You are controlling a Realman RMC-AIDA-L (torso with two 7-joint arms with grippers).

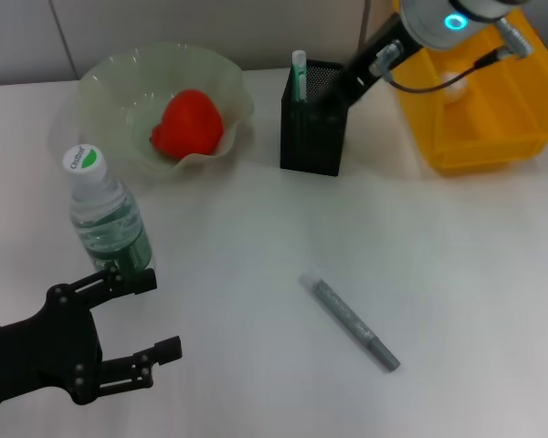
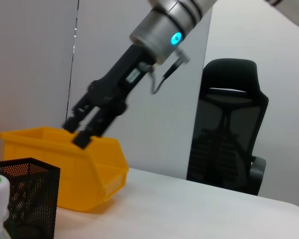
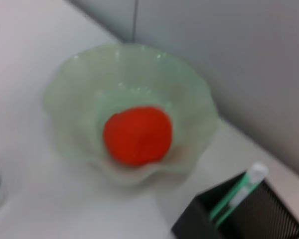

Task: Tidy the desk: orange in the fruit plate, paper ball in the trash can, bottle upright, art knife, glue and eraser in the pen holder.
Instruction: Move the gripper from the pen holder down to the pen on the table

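So your orange (image 1: 187,122) sits in the plate (image 1: 105,78); bottle (image 1: 108,215) stands up; the grey pen-like thing (image 1: 349,320) waits; left gripper (image 1: 132,321) gapes, right gripper (image 2: 84,130) looks mostly open

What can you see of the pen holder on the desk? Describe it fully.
The pen holder is a square, black mesh box, apparently metal, standing upright on the white desk between the fruit plate and the yellow bin. A green-and-white stick pokes out of it. The right hand hovers beside its rim.
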